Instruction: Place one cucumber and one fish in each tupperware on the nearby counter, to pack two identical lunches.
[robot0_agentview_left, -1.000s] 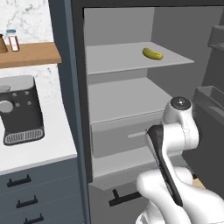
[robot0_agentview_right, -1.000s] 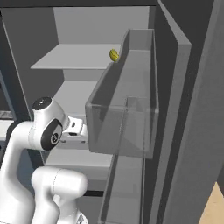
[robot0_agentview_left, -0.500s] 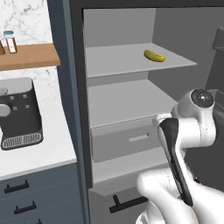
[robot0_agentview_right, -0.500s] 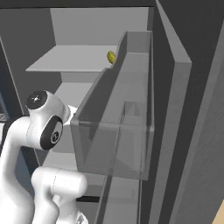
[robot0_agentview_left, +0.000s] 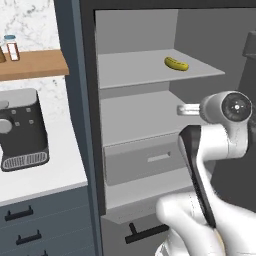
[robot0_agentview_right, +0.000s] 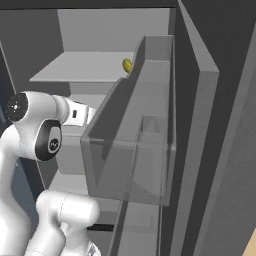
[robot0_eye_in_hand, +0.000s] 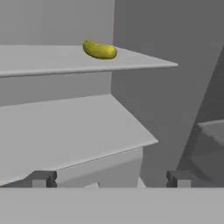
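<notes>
My tool (robot0_eye_in_hand: 109, 178) is wide open and holds nothing; its two dark tips stand far apart and touch nothing. It points into the open fridge, above the bare middle shelf (robot0_eye_in_hand: 65, 127), which has lots of free room. One yellow-green cucumber (robot0_eye_in_hand: 99, 50) lies alone on the top shelf (robot0_agentview_left: 150, 70), near the right back wall and close to the shelf's right edge. In the right base view the clear door bin (robot0_agentview_right: 132, 150) hides at most the right edge of the cucumber. The white desk (robot0_agentview_left: 45, 165) with the black machine (robot0_agentview_left: 22, 130) sits to the left.
</notes>
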